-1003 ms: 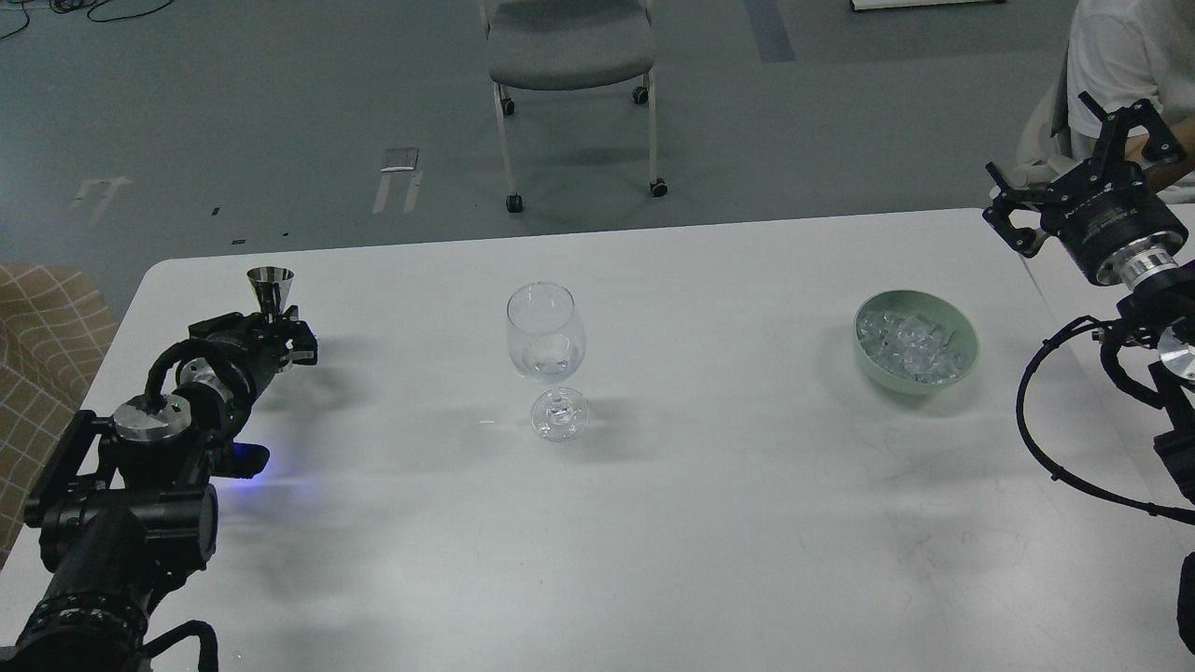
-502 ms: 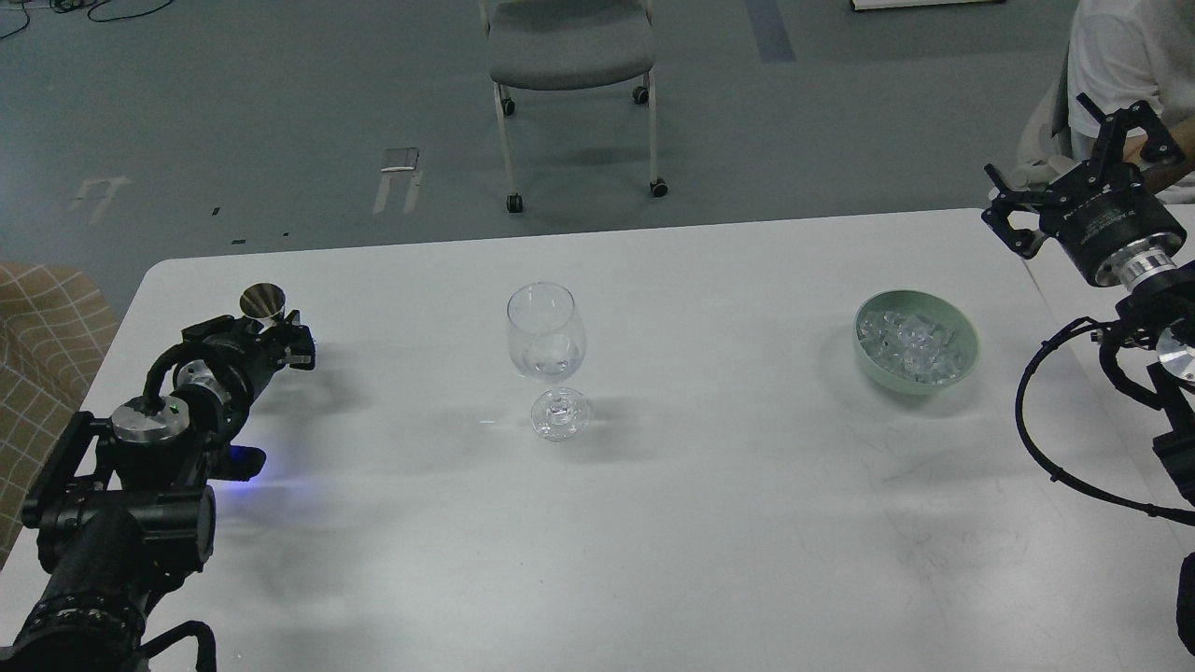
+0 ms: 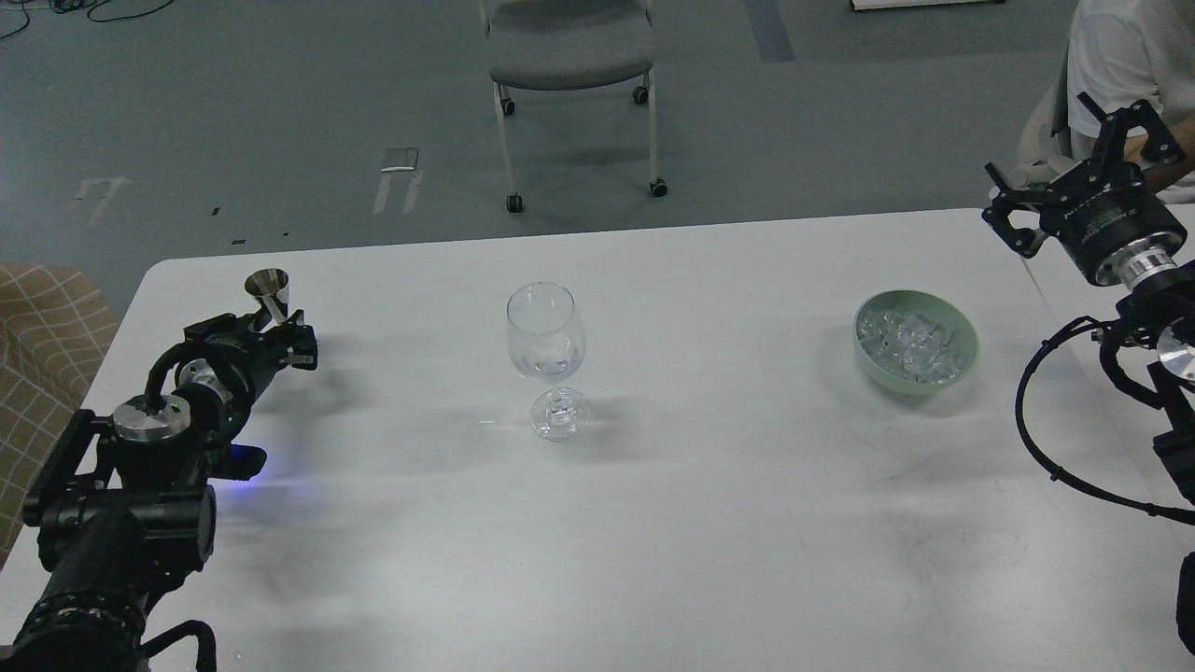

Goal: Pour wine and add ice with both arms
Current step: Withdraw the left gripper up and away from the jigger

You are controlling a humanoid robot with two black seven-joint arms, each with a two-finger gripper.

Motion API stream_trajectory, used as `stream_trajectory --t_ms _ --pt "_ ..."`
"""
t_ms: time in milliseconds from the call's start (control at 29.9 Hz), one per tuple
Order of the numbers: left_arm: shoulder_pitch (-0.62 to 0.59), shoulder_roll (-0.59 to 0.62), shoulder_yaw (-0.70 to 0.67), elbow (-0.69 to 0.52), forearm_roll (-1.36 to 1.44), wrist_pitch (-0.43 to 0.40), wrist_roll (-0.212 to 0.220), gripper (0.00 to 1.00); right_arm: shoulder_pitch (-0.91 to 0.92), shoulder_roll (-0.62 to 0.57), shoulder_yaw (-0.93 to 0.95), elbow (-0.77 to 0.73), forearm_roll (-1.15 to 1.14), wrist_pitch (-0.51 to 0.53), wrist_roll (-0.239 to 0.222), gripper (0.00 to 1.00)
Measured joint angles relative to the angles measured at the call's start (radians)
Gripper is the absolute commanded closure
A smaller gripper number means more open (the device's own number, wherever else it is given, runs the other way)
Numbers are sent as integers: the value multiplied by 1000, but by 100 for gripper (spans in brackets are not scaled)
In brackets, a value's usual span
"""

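A clear stemmed wine glass [image 3: 546,336] stands upright at the middle of the white table [image 3: 709,523]. Something clear sits low in its bowl; I cannot tell whether it is wine or ice. A pale green bowl [image 3: 965,362] at the right holds several ice cubes [image 3: 910,343]. My left gripper [image 3: 273,334], near the table's far left corner, loosely holds the stem of a small steel measuring cup [image 3: 268,283], which leans slightly left. My right gripper [image 3: 1074,173] is open and empty, raised above the table's right edge behind the bowl.
A grey wheeled chair [image 3: 569,47] stands on the floor behind the table. A person in a white shirt [image 3: 1125,47] sits at the far right behind my right gripper. A checked cushion [image 3: 37,327] lies left of the table.
My left fingers loosened: the steel cup tipped its mouth toward me half a second ago and has now swung back near upright. The right arm, glass and bowl have not moved.
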Motion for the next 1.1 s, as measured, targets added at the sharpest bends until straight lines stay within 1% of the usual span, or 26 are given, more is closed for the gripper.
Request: stream_trajectory --t_ms 301,435,502,535,569,602,635,669,769,836,903,1104 --pt "3 0 1 -12 2 0 4 62 0 -1 0 0 0 0 0 0" --pt "6 3 1 -15 2 -1 5 56 0 -1 0 1 0 0 0 0" --pt "6 3 0 -19 2 -1 6 55 0 -1 0 1 0 0 0 0" --pt "6 3 0 -23 2 -1 7 54 0 -1 0 2 0 0 0 0" --pt "6 3 0 -26 2 -1 8 48 0 -1 0 2 0 0 0 0" --pt "6 3 0 -30 2 -1 9 45 0 -1 0 2 0 0 0 0" --pt "7 3 0 -36 2 0 12 31 0 -1 0 2 0 0 0 0" --pt "7 3 -1 -41 2 0 16 22 0 -1 0 2 0 0 0 0" --pt "9 3 -1 -54 2 3 26 20 0 -3 0 2 0 0 0 0" --pt "12 3 -2 -57 1 4 28 15 -1 -6 0 1 0 0 0 0" --pt "13 5 -2 -59 0 4 29 11 -4 -7 0 1 0 0 0 0" --pt "25 19 -2 -72 0 4 30 7 -9 -7 1 0 0 0 0 0"
